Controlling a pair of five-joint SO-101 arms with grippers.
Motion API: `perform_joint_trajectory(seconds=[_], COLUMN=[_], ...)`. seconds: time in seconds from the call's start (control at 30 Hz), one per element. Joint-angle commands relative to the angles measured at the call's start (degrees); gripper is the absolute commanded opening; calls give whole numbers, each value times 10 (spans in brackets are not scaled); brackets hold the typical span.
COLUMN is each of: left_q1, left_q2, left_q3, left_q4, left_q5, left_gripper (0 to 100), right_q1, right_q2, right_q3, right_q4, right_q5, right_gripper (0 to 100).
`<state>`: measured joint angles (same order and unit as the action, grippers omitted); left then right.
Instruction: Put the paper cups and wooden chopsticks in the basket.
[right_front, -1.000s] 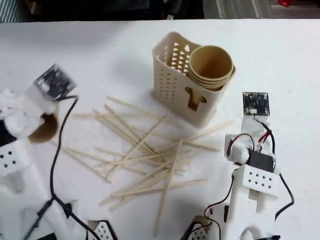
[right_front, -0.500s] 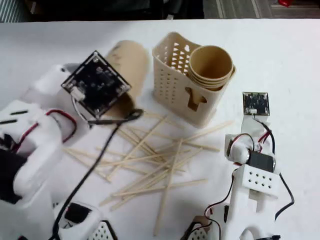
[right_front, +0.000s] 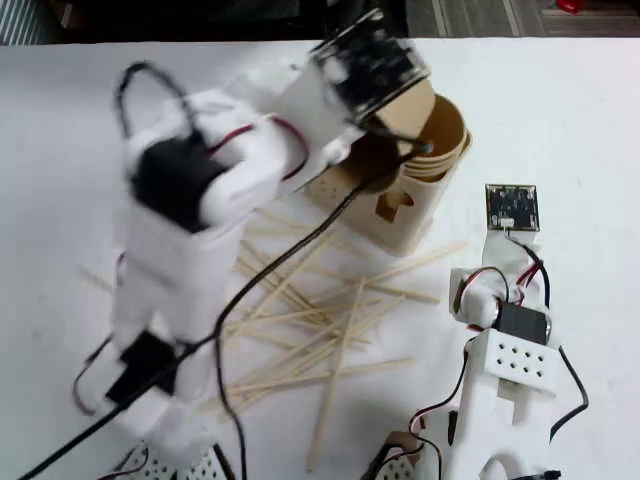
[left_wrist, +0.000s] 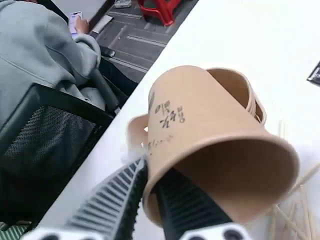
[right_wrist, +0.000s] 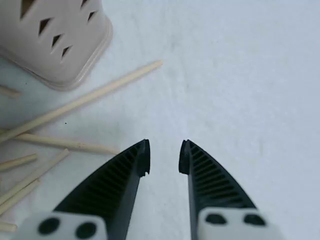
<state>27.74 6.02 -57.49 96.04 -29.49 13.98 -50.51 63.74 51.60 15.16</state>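
Paper cup (left_wrist: 210, 145): clamped at the rim by left gripper (left_wrist: 150, 182), one finger inside and one outside. It is tilted, just above the stacked cups (left_wrist: 247, 92) in the basket (right_front: 410, 235) beyond the fingertips. Wooden chopsticks (right_front: 300, 310) lie scattered on the table (right_front: 560, 110) under that arm. Right gripper (right_wrist: 164, 157): jaws parted, holding nothing, low over the table, with a basket corner and chopsticks just ahead.

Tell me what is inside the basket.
A stack of paper cups stands in the basket. The left arm, holding another cup over it, covers the basket's other half, so its contents there cannot be seen.
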Motion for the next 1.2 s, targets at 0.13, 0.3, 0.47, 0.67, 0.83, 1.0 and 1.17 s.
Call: perform_joint_trajectory(seconds=[0.13, 0.3, 0.47, 0.67, 0.83, 1.0, 1.17], left_q1=[10, 10, 9, 10, 19, 31, 32], left_q2=[131, 145, 145, 149, 149, 152, 153], left_q3=[-126, -130, -130, -130, -130, -125, -124], left_q4=[22, 18, -15, -66, -121, -162, -204], left_q5=[6, 19, 96, 99, 97, 97, 97], left_gripper=[24, 120, 234, 219, 218, 218, 218], right_q1=[-2, -2, -2, -2, -2, -2, -2], right_q2=[0, 0, 0, 0, 0, 0, 0], right_q3=[-3, -4, -4, -4, -4, -4, -4], right_q4=[-12, -12, -12, -12, -12, -12, -12], right_q5=[7, 7, 7, 7, 7, 7, 7], right_gripper=[110, 110, 110, 110, 110, 110, 110])
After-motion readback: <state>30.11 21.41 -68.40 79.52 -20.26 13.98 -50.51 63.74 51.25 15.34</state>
